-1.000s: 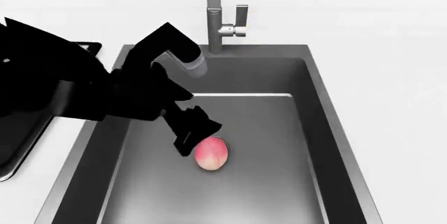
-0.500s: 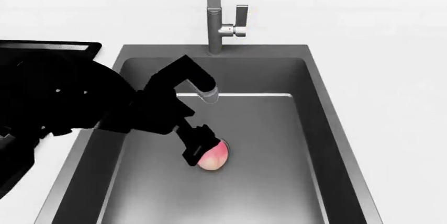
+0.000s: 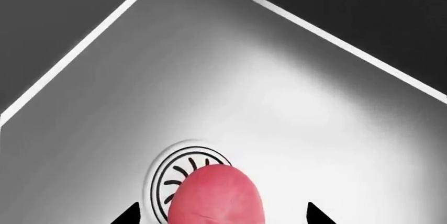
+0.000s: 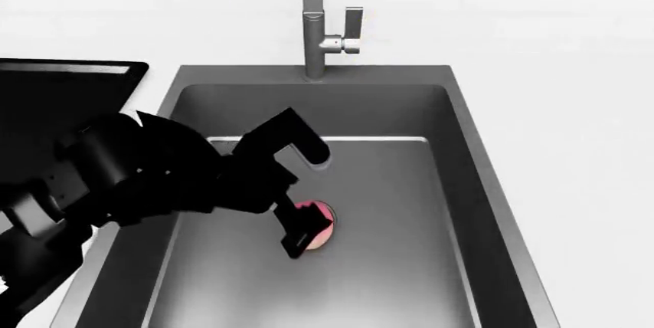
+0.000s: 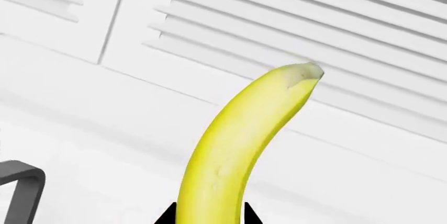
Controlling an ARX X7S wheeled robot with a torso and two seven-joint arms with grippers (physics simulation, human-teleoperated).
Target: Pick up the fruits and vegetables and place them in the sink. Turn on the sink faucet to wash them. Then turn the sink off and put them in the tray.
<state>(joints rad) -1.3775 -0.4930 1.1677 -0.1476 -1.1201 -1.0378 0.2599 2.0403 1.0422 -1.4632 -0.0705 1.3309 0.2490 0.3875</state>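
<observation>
The pink peach [image 3: 216,198] rests on the round steel drain [image 3: 164,177] in the dark grey sink [image 4: 430,190]. My left gripper [image 3: 222,216] is open and straddles the peach, with a gap showing on each side of it. In the head view the black fingers [image 4: 299,234] cover most of the peach [image 4: 321,234]. The yellow banana [image 5: 237,145] sticks out of my right gripper [image 5: 207,216], which is shut on its lower part and held above the counter. The faucet [image 4: 312,29] stands behind the sink with its side lever [image 4: 354,27]. The black tray [image 4: 72,83] lies to the sink's left.
White counter [image 4: 572,152] surrounds the sink. My left arm [image 4: 133,182] crosses over the sink's left rim and part of the tray. In the right wrist view a white slatted wall [image 5: 314,20] stands behind the banana and a dark rim corner [image 5: 18,185] shows.
My left arm has come down and forward into the sink. Its gripper moved from beside the peach to around it, so less of the peach shows in the head view.
</observation>
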